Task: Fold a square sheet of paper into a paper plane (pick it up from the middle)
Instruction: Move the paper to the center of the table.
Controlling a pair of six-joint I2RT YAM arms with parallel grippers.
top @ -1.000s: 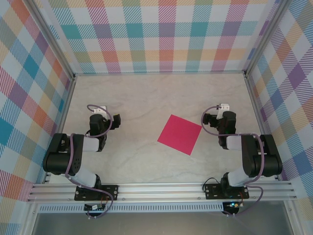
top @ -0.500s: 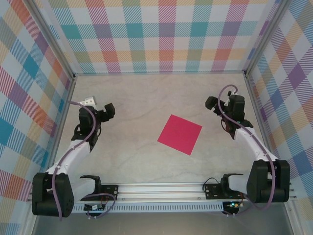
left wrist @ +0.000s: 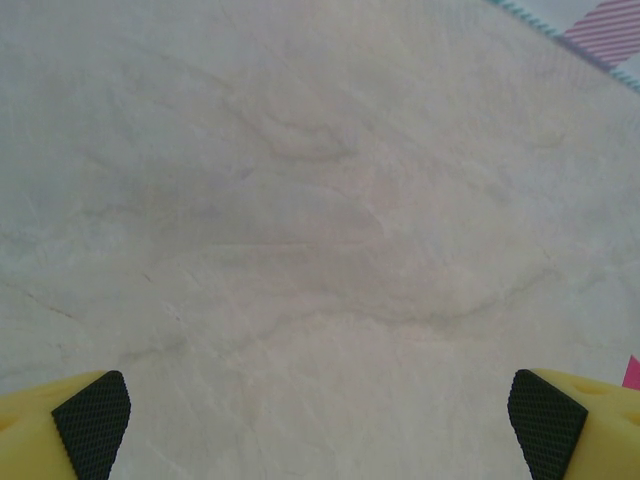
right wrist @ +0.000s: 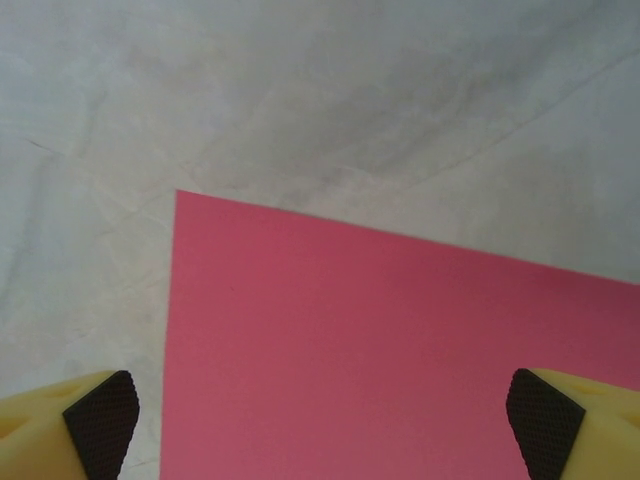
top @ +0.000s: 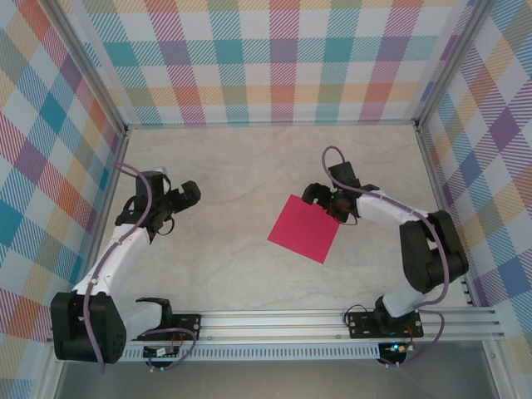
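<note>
- The pale, marble-patterned table point(top: 241, 166) is enclosed on three sides by pastel checked walls point(top: 274, 66).
- The black-and-white left arm point(top: 116, 253) stretches up the table's left side, and the matching right arm point(top: 416, 241) bends inward from the right.
- The square sheet of paper point(top: 303, 233), thin bright pink-red and unfolded, lies flat on the table a little right of centre, between the arms and nearer the right one.
- Being square, the sheet has no long axis. It sits skewed to the table edges, with one corner toward the back wall and the opposite corner toward the near rail.
- In the right wrist view a corner of the sheet point(right wrist: 400, 360) points up and left, and its far edge slopes down to the right.
- The right gripper point(top: 326, 204) hangs over the sheet's far right edge. Its yellow fingers with black pads point(right wrist: 100, 410) are spread wide and hold nothing.
- The left gripper point(top: 189, 196) is over bare table, well apart from the sheet. Its jaws are also wide apart and empty point(left wrist: 320, 420).
</note>
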